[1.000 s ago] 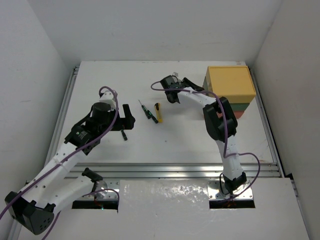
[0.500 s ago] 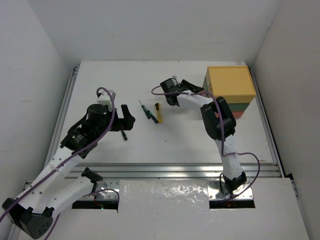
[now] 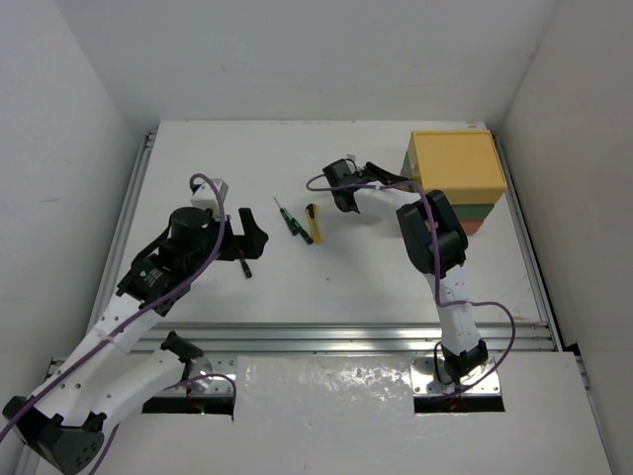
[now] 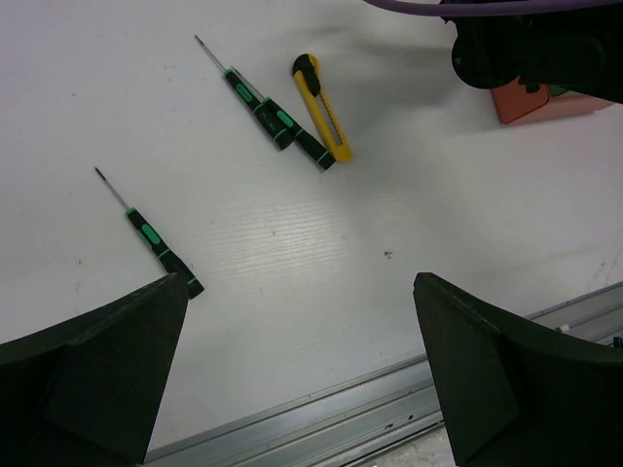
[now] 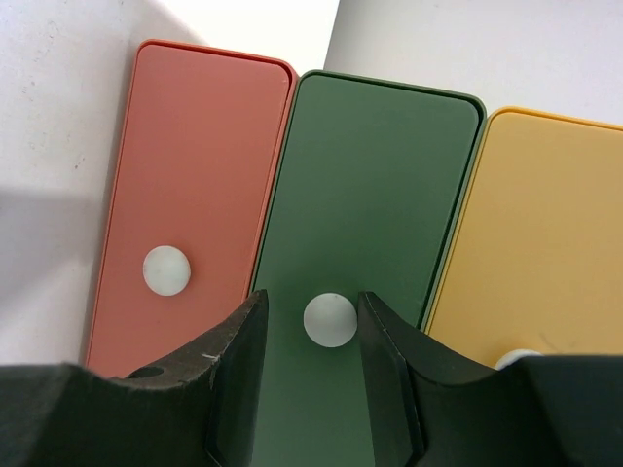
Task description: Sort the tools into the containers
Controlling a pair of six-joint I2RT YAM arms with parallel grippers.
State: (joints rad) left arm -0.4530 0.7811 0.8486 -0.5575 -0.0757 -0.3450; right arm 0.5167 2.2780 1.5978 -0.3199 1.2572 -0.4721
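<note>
Right gripper (image 5: 311, 304) spread apart, fingers either side of white round knob (image 5: 329, 319) on dark green plastic drawer box (image 5: 370, 185), between red-orange drawer box (image 5: 195, 165) and yellow drawer box (image 5: 545, 224). Left gripper (image 4: 300, 284) spread wide over white worktop (image 4: 292, 243), above three thin black-and-green screwdrivers (image 4: 159, 248) and yellow-and-black utility knife (image 4: 321, 107).

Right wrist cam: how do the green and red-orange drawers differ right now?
The green drawer is the middle one of three; the red-orange drawer is an end one. The green drawer's knob lies between the right gripper's open fingers; the red-orange drawer's knob lies outside them. Both have the same rounded rectangular front and a round white knob.
</note>
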